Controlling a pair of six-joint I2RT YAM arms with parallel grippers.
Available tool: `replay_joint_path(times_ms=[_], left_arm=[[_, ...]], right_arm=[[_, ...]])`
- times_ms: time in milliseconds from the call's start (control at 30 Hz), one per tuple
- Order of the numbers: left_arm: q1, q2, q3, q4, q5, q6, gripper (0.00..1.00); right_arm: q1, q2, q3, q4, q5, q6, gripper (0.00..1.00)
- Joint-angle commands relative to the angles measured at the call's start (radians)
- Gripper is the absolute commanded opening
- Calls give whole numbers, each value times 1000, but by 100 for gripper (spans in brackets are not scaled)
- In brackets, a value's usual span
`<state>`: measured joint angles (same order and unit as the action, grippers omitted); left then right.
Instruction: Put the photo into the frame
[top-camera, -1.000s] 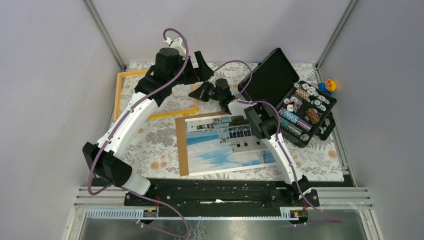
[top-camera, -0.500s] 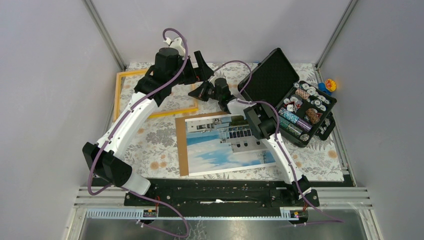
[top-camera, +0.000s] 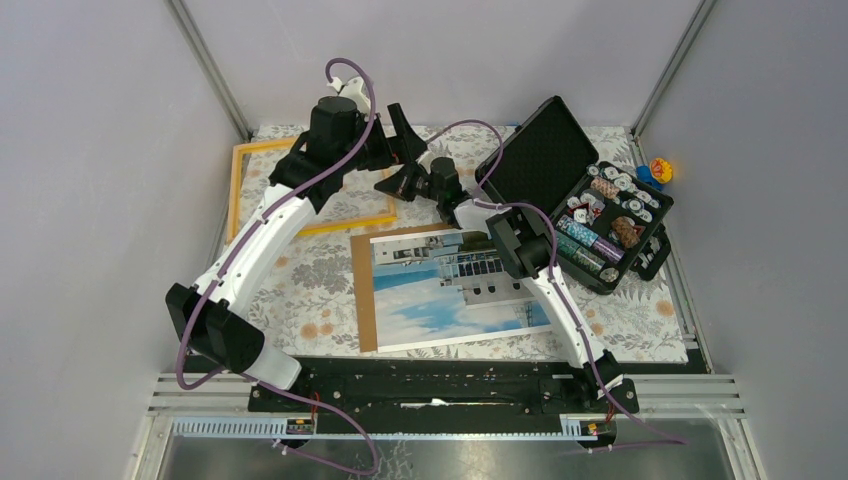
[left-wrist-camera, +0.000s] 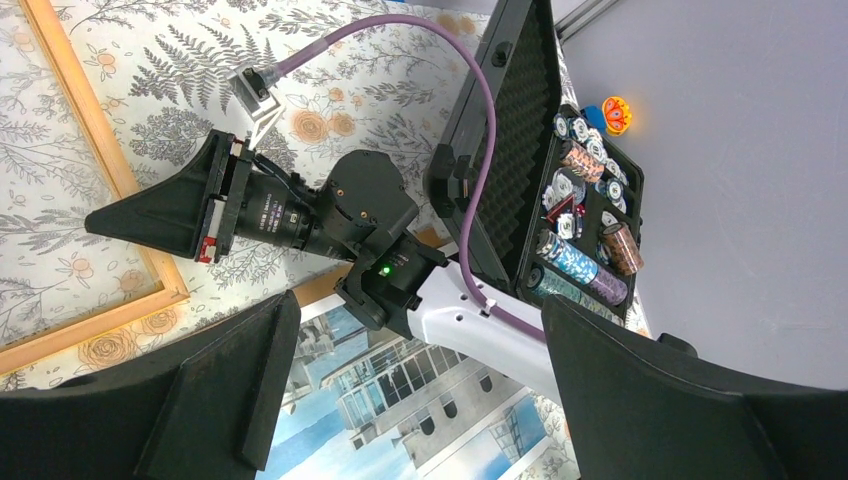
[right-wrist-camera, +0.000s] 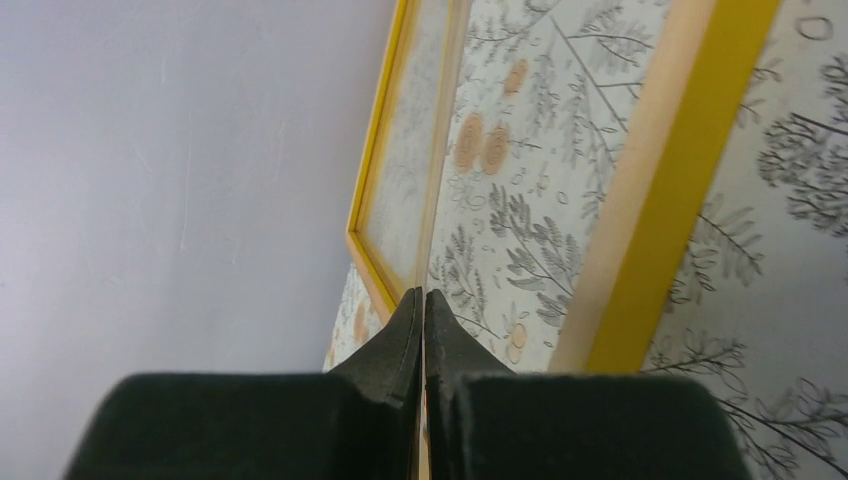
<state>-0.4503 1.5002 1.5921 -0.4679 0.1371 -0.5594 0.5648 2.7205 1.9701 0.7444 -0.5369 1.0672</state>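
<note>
Right gripper (right-wrist-camera: 422, 300) (pinched) near crosswise frame (top-camera: 236, 195)

Seen from above, the left arm (top-camera: 270, 225) covers the 3 o'clock side of the frame (top-camera: 235, 195), so we cannot see that rail whole. The right arm (top-camera: 522, 248) hides the corner of the photo (top-camera: 440, 310) at 1 o'clock, and the photo covers most of the brown board (top-camera: 362, 290). The pieces (top-camera: 612, 215) in the black case (top-camera: 540, 150) look like poker chips. In the right wrist view the frame runs off at the top. In the left wrist view the photo is cut at 6 o'clock.
</note>
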Motion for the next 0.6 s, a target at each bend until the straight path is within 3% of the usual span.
replay_joint_path(times_ms=[0,300,400,567], left_arm=[[8,-8,-1,59,26,-11,99],[15,-6,-5,65,41,-19,99],[18,-5,-8,69,46,-23,99],[27,-3,-13,78,66,-36,99]], right_arm=[[-4,29,11,167,-58,22,0],[-6,52,42,157,-57,102,0],[-4,52,42,120,-38,152,7],[-4,37,27,91,-22,174,7]])
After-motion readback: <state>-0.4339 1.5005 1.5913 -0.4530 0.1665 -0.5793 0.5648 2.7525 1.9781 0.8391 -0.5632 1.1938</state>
